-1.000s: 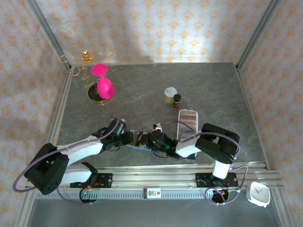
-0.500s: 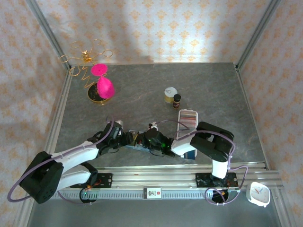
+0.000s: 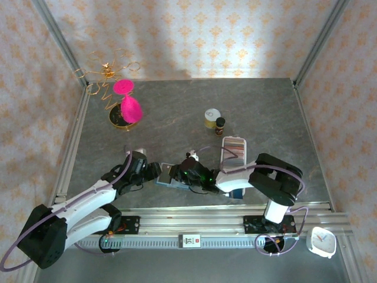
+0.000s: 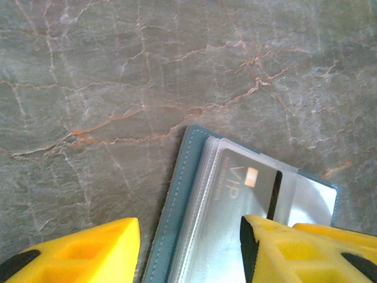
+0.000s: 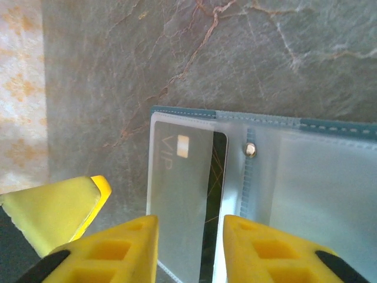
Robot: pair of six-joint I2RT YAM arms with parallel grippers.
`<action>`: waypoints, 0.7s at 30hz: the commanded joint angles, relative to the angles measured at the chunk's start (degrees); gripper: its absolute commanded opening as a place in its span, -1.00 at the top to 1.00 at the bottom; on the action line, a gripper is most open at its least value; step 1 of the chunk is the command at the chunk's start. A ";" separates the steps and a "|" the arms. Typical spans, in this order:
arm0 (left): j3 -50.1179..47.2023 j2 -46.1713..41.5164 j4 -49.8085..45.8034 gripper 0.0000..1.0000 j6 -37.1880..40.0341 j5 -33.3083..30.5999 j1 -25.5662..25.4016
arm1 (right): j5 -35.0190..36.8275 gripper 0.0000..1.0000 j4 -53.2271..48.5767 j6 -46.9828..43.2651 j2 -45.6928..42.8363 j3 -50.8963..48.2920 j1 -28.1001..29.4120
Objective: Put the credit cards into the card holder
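The teal card holder [image 3: 166,177] lies open and flat on the grey table between my two grippers. Its clear sleeves face up. A grey credit card [image 5: 182,188] marked VIP, with a dark stripe, sits inside the end sleeve [image 4: 247,183]. My left gripper [image 4: 188,253] is open, with its yellow fingers [image 4: 76,253] on either side of the holder's stitched edge [image 4: 182,194]. My right gripper [image 5: 189,250] is open just above the sleeved card, gripping nothing. More credit cards stand in the white slotted tray [image 3: 234,150] to the right.
A tin [image 3: 212,117] and a small dark bottle [image 3: 220,124] stand behind the tray. A pink hourglass [image 3: 127,107] and a gold wire ornament [image 3: 108,72] are at the back left. A metal rail [image 3: 194,219] runs along the near edge, with a white clock [image 3: 321,241] beyond it.
The right gripper's jaws have come apart over the sleeved card. The left gripper has opened wider and risen a little.
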 commanded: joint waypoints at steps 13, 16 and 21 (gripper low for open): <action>0.44 5.23 0.43 -0.02 1.70 3.93 0.31 | 3.95 0.98 -13.24 -3.57 5.41 3.21 -0.50; 0.20 4.79 0.14 -0.04 1.54 2.39 0.32 | 3.90 1.00 -13.12 -3.47 5.44 2.93 -0.50; -1.21 5.11 3.54 -0.04 0.29 5.68 0.27 | 3.98 1.00 -13.22 -3.56 5.48 3.02 -0.45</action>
